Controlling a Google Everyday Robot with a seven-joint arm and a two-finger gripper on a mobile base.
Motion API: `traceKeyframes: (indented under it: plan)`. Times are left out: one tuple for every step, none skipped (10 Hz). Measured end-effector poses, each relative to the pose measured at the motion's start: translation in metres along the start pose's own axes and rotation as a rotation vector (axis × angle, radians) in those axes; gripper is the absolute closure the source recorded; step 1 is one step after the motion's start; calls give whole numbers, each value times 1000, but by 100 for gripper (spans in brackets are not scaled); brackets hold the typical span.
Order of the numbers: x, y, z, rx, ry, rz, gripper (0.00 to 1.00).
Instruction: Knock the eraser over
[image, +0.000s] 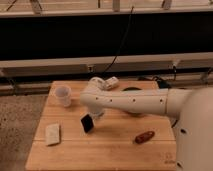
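Note:
The eraser (87, 123) is a small black block standing tilted on the wooden table (110, 150), left of centre. My white arm reaches in from the right across the table. Its gripper (95, 113) hangs at the arm's left end, just right of the eraser and very close to it. I cannot tell whether it touches the eraser.
A white cup (63, 95) stands at the table's back left. A pale flat pad (52, 134) lies at the left front. A white tube-like object (107, 83) lies at the back. A brown oblong object (145, 136) lies at the right front. A dark green object (131, 90) sits behind the arm.

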Motion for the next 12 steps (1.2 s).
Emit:
traceKeyframes:
  plan:
    - [0,-3,0,1,1,-15,100]
    - [-3,-7,-1,0,1,-31,100]
    - [-11,-12,-2,0,-1,-49,100]
    - [-19,-18,-3,0,-4,-67,100]
    - [-24,-22,-3,1,-6,-82,100]
    - [-23,-22,-4,1,-4,-97,100]
    - [-25,-23,-4,2,-4,-109,100]
    - [-31,-25,-4,4,-4,-127,100]
    - [-41,-30,-4,9,-2,-151,100]
    - [-49,-35,-5,13,0,-172,100]
    - [-52,-37,-5,16,6,-187,100]
    - [-55,-38,-4,15,11,-198,100]
